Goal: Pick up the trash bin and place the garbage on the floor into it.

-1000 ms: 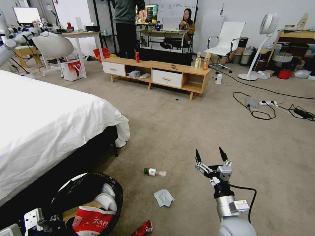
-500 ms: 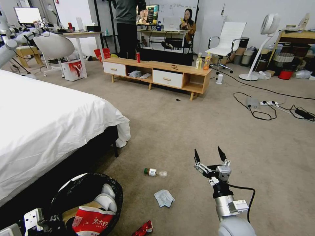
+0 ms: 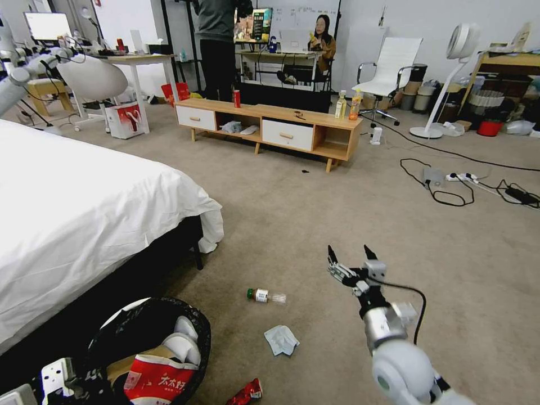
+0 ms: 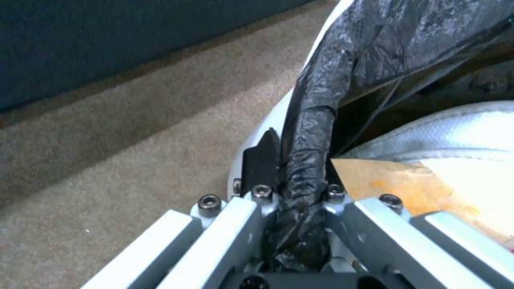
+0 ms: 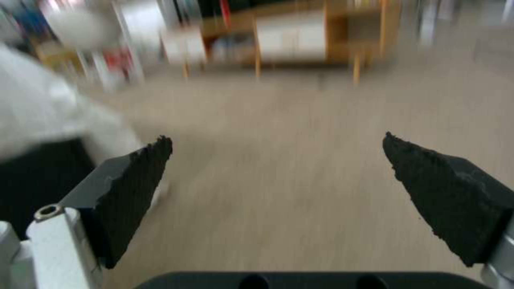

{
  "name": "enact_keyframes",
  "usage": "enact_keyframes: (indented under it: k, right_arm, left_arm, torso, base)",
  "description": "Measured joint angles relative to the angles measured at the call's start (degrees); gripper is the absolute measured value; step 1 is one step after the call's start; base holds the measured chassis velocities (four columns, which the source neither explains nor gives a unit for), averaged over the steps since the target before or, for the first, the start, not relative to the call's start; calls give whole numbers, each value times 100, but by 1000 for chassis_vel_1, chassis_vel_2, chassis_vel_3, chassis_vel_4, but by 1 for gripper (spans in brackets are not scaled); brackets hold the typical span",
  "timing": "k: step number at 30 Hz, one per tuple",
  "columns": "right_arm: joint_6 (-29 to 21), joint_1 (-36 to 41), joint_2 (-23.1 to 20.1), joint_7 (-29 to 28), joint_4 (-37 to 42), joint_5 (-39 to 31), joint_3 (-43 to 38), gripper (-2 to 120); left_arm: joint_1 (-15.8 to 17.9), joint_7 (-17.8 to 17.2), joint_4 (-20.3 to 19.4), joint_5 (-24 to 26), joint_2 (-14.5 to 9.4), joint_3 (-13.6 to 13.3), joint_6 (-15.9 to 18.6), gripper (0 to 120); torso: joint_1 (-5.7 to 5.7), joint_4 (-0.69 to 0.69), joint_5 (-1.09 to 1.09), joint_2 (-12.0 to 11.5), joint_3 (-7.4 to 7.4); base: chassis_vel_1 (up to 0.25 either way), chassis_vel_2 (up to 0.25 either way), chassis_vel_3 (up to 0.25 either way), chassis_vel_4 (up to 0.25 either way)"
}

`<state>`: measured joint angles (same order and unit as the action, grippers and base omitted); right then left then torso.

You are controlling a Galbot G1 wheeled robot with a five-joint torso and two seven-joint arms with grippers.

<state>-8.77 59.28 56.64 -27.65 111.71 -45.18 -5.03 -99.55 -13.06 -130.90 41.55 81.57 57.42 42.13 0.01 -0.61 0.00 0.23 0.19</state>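
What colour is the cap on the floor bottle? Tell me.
Green, on the bottle; clearest in the head view.

bottle behind tissue | trash bin to their left

Trash bin, white with black liner, sits at lower left of the frame, holding a brown bag, white tissues and a red-white snack packet. On the floor: clear green-capped bottle on its side at lower centre, crumpled tissue below it, crushed red piece at the bottom edge.

head high over carpet, wrists close
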Motion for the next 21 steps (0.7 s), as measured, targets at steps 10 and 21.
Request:
enact_keyframes:
  k: [10, 21]
  right_arm:
    - [-1382, -625, -79, -647, -97, -1678, 483, 100]
    - [-2505, -1598, 490, -1268, -1229, -3050, 1570, 100]
  left_arm:
    - [92, 1, 78, -2, -95, -83, 0, 1]
    - [159, 77, 214, 15, -170, -122, 1, 1]
  torso:
    - [0, 0, 0, 0, 0]
    - [0, 0, 0, 0, 0]
  base:
    - [0, 0, 0, 0]
    - [0, 0, 0, 0]
